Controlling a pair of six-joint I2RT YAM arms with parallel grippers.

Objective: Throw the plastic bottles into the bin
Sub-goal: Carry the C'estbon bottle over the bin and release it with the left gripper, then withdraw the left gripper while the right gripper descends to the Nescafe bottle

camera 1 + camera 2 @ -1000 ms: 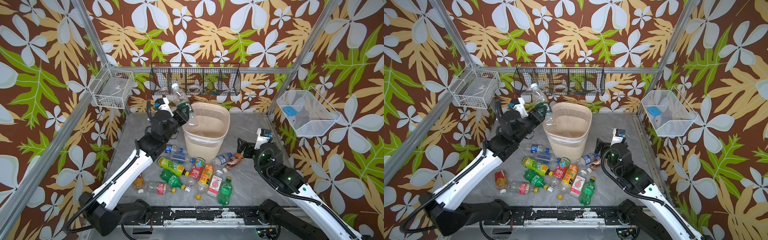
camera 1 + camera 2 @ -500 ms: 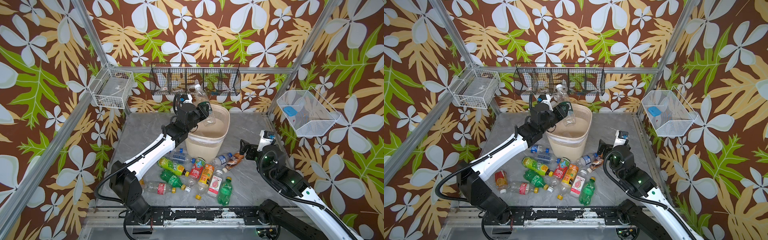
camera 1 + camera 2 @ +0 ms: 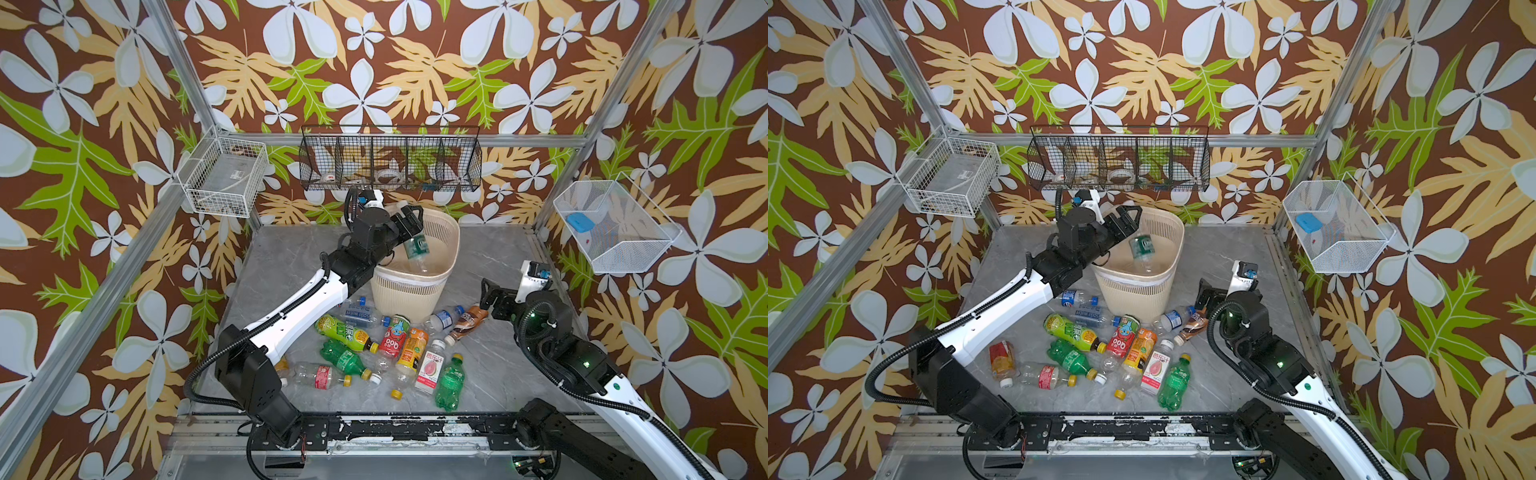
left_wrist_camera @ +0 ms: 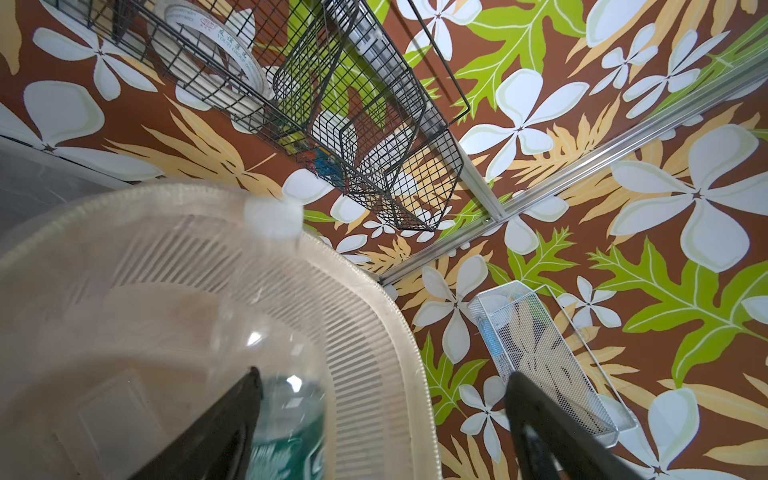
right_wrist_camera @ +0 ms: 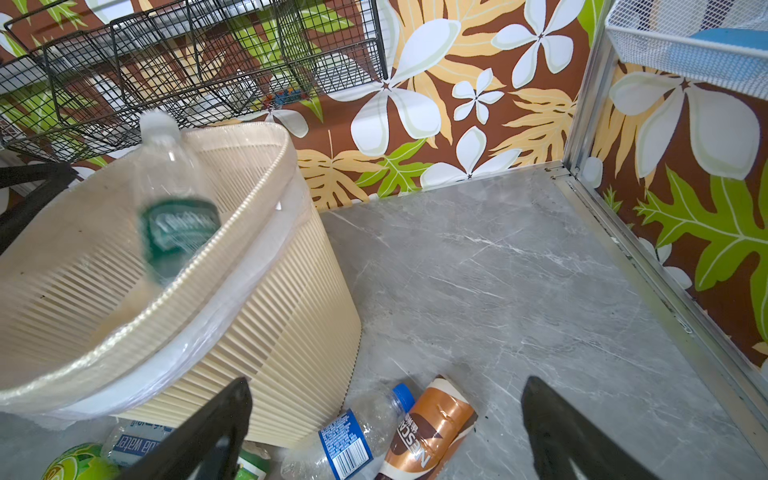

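The cream ribbed bin [image 3: 415, 286] [image 3: 1133, 291] stands at the back middle of the grey floor. My left gripper [image 3: 409, 220] [image 4: 382, 374] hangs over its left rim, open. A clear bottle with a green label [image 3: 417, 249] [image 4: 286, 419] [image 5: 178, 224] is loose inside the bin's mouth, tilted and blurred, beside one finger. Several plastic bottles [image 3: 386, 349] [image 3: 1121, 345] lie in a heap in front of the bin. My right gripper [image 3: 488, 295] [image 5: 386, 380] is open and empty, held well up, to the right of a brown-labelled bottle [image 5: 432, 424] and a blue-labelled one [image 5: 353, 436].
A black wire rack [image 3: 390, 162] hangs on the back wall just above the bin. White wire baskets hang on the left wall [image 3: 222, 176] and the right wall [image 3: 611, 224]. Aluminium frame posts [image 3: 552, 199] stand in the corners. Bare floor [image 5: 519, 270] lies right of the bin.
The left arm swung right with the green-labelled bottle to above the bin, then its jaws opened and let go; the bottle now drops into the bin. The right arm barely moved.
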